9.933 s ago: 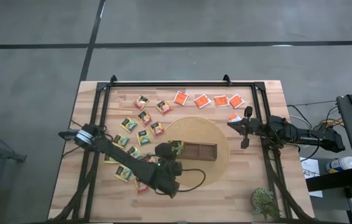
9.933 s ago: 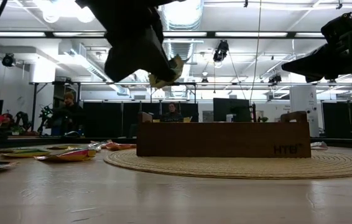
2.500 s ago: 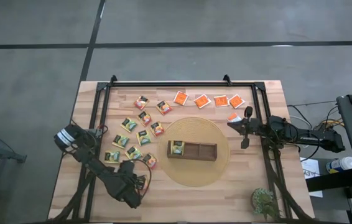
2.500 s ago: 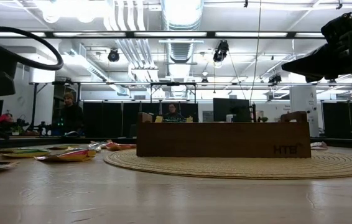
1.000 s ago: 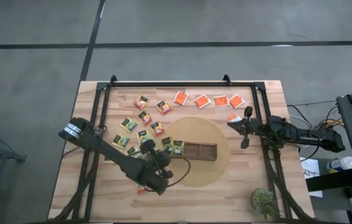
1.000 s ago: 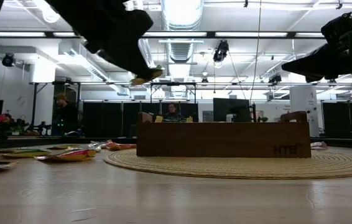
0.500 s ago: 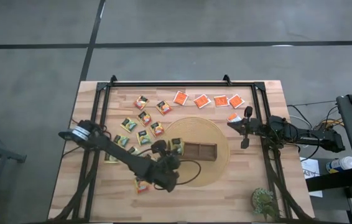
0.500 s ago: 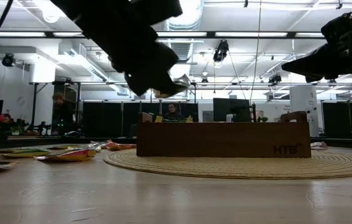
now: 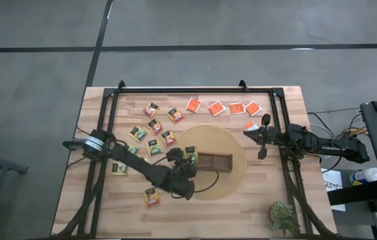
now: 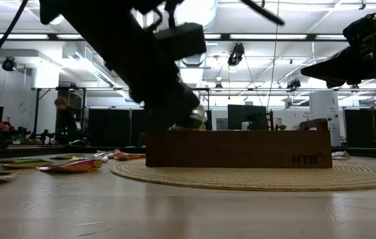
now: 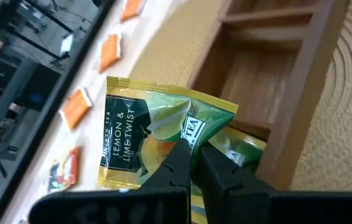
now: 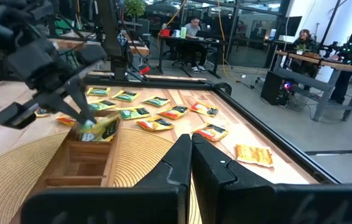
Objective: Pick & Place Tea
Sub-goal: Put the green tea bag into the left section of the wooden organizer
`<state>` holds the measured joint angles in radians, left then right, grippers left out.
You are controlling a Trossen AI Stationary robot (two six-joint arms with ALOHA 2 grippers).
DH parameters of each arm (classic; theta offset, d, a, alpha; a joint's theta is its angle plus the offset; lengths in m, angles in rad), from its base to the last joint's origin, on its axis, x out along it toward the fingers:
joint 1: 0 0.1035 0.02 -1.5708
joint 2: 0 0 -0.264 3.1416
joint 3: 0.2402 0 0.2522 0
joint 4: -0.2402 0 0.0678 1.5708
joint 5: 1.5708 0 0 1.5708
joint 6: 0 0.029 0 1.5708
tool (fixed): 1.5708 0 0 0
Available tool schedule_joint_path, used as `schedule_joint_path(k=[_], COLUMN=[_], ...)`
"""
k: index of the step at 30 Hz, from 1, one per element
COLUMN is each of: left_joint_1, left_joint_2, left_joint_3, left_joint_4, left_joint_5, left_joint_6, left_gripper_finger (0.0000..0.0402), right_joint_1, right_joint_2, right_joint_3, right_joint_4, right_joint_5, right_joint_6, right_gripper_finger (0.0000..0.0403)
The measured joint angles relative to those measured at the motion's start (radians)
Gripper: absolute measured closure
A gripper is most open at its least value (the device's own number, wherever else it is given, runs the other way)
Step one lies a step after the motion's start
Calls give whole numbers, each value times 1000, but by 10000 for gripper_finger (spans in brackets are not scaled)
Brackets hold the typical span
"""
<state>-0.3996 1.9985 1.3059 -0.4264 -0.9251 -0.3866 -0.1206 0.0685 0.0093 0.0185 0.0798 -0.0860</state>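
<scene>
Left gripper (image 11: 191, 163): pinching green lemon tea sachet (image 11: 157, 134) over wooden tray (image 9: 205, 162), left compartment | Right gripper (image 9: 262, 137): fingers closed, empty, hovering near table's right edge

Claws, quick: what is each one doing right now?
Left claw: shut on a green-and-yellow tea sachet, over the tray's end compartment.
Right claw: shut, empty, at the table's right side.

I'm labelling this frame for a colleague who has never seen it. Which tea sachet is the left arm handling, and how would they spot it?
Start at the round woven mat mid-table, where the wooden tray lies. At the tray's left end compartment the left gripper is shut on a dark green-and-yellow sachet marked Lemon & Lime Twist. Unlike the other sachets, flat on the table, it hangs pinched above that compartment, over one already inside.
</scene>
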Motion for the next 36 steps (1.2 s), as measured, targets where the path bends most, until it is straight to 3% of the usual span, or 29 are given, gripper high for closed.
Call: schedule_joint_path(k=[32,36], left_joint_1=[7,2], left_joint_2=[14,14], left_joint_3=[24,42], left_joint_4=[-121,-141], left_joint_5=[81,101], left_joint_6=[-28,-29], left_gripper_finger=[377,354], right_joint_1=[0,0], right_joint_2=[0,0], right_joint_3=[0,0], right_joint_4=[0,0], right_joint_5=[0,0], right_joint_6=[0,0], right_gripper_finger=[394,394])
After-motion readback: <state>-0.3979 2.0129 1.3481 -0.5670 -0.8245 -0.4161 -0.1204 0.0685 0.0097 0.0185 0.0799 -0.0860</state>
